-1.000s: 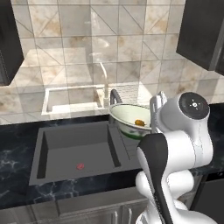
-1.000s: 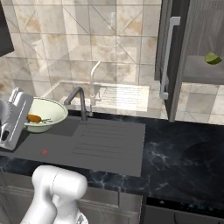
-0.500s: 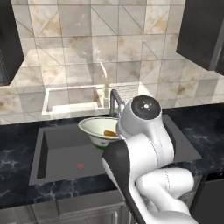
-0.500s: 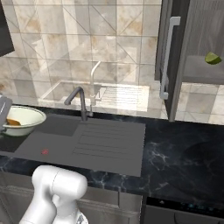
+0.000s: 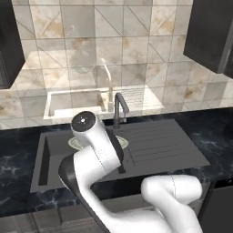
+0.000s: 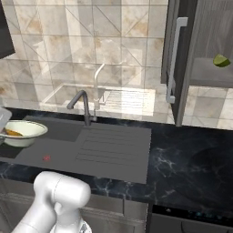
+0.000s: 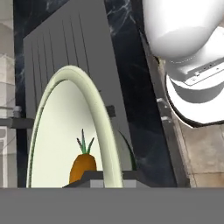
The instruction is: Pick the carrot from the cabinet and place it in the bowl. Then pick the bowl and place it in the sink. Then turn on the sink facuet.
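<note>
One bowl point(image 6: 23, 132) — one carrot point(image 7: 83, 167) inside — over one sink point(image 6: 59, 152).

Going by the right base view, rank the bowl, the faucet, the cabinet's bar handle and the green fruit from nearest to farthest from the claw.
1. The bowl, far left over the sink basin, gripped at its rim by the claw.
2. The faucet, behind the sink, right of the bowl.
3. The bar handle, upper right.
4. The green fruit, on the cabinet shelf at the far right.
</note>
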